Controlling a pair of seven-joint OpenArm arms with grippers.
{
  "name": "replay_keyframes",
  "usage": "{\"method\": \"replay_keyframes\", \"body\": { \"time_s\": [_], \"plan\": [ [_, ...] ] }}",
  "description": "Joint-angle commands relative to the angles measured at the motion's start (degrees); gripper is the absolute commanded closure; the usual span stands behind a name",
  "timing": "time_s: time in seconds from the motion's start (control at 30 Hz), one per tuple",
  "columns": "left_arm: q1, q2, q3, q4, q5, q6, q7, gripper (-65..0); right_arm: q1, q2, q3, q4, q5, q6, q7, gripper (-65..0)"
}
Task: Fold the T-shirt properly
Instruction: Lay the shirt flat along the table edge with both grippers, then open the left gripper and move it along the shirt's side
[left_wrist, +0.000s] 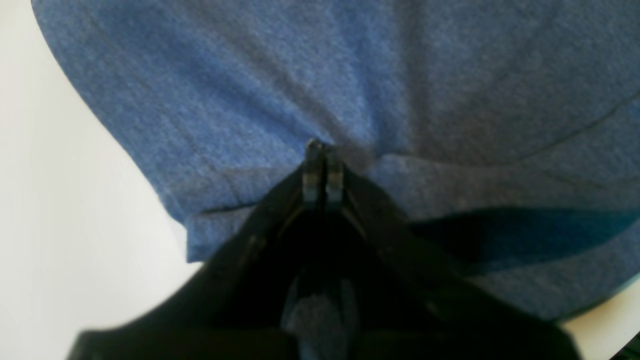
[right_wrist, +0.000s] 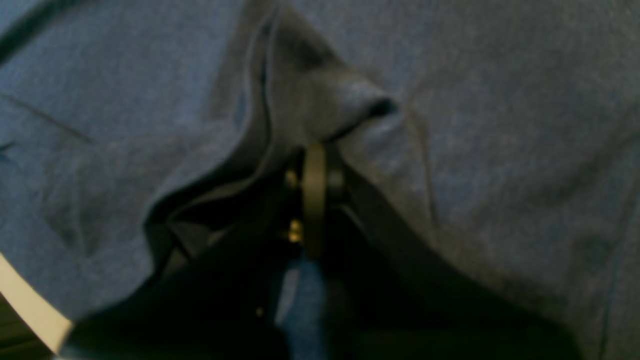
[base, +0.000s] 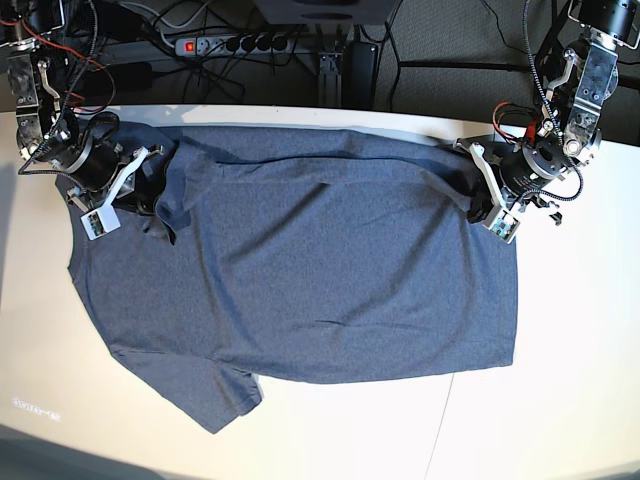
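Base view shows each pincer clamped on the T-shirt (base: 300, 270), left pincer (base: 478, 205) and right pincer (base: 150, 195); lift both evenly, keeping the far edge taut.

This looks like a robotics lab or test room. A white table (base: 560, 380) carries two robot arms with open wiring, one at each side. Behind the table a power strip (base: 235, 43) with a red switch lies on grey carpet (base: 450, 40) among many loose black cables (base: 150, 30).
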Motion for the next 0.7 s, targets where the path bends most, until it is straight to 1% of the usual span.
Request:
{"method": "replay_keyframes", "body": {
  "time_s": [0.0,0.27,0.43,0.57,0.67],
  "plan": [
    [0.66,-0.50,0.28,0.04,0.39,-2.19,4.17,0.0,-0.81,1.27,-0.02,-0.37,-3.13,0.31,-5.62,0.0],
    [0.68,-0.70,0.24,0.07,0.37,-2.19,4.81,0.0,-2.43,1.25,-0.02,-0.37,-3.15,0.28,-5.86,0.0],
    [0.79,-1.27,-0.20,0.33,0.61,-2.19,3.32,0.0,-2.54,1.27,-0.02,-0.39,-3.15,0.28,-5.77,0.0],
    [0.46,-1.27,-2.40,1.03,0.59,-2.16,2.95,0.0,-2.49,1.25,-0.02,-0.39,-3.15,0.13,-5.62,0.0],
    [0.46,-1.27,-6.03,1.18,-0.07,-2.16,1.18,0.0,-2.51,1.25,-0.02,-0.39,-3.17,0.13,-5.57,0.0]
  ]
}}
